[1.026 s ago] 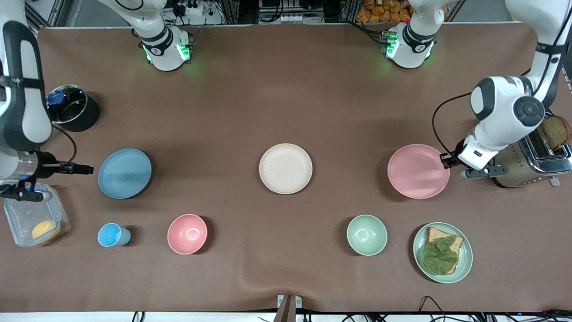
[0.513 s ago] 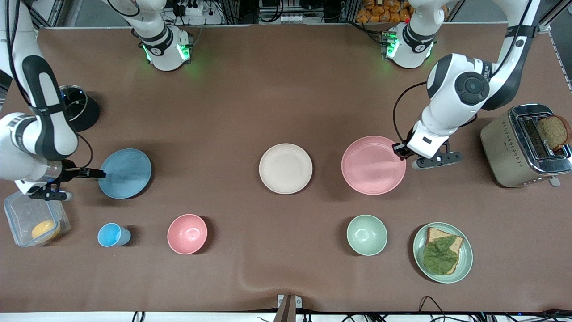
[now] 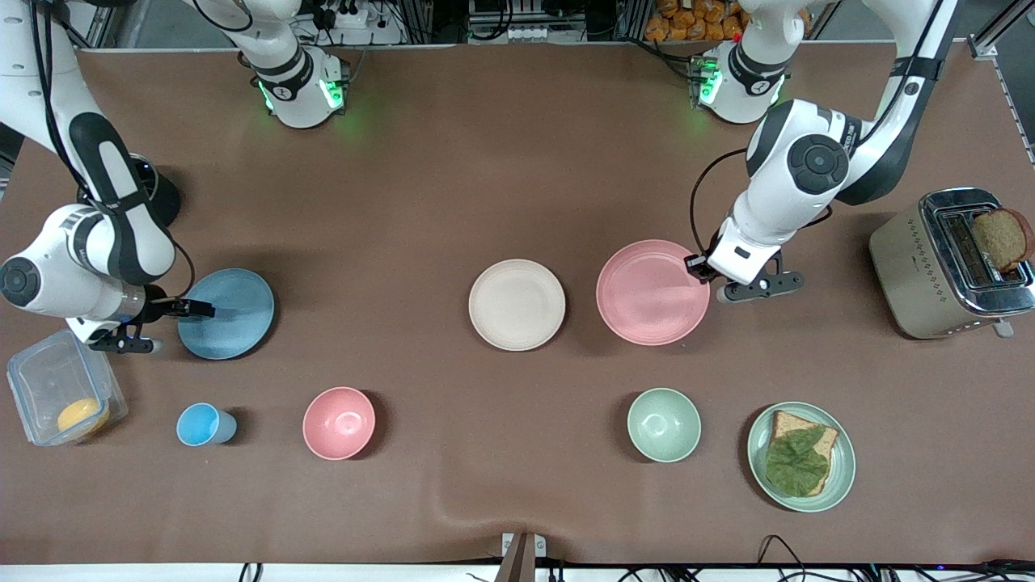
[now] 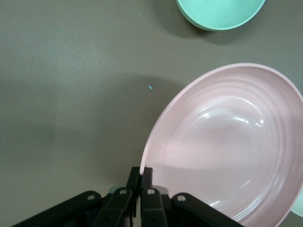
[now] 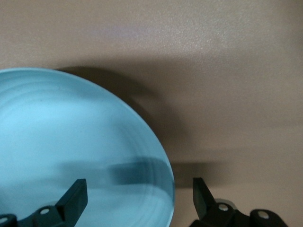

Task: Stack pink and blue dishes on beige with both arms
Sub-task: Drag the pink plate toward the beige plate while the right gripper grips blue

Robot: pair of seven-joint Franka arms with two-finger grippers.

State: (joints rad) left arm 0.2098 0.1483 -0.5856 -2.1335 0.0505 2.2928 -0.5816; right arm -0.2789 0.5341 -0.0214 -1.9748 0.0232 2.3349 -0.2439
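I hold flat pale pink matte plate by rim in left gripper, just beside flat cream-beige matte plate mid-table. Right gripper spread wide astride rim of flat light blue matte plate, resting toward right arm's end. Next: set pink on beige, pinch blue.

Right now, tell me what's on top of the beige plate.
Nothing is on the beige plate. The left gripper holds the pink plate by its rim beside it; the blue plate lies toward the right arm's end, the open right gripper at its rim.

A brown-covered table is shown. On it are set a blue plate, beige plate, toaster, two bowls, a cup, a green plate and a plastic container.
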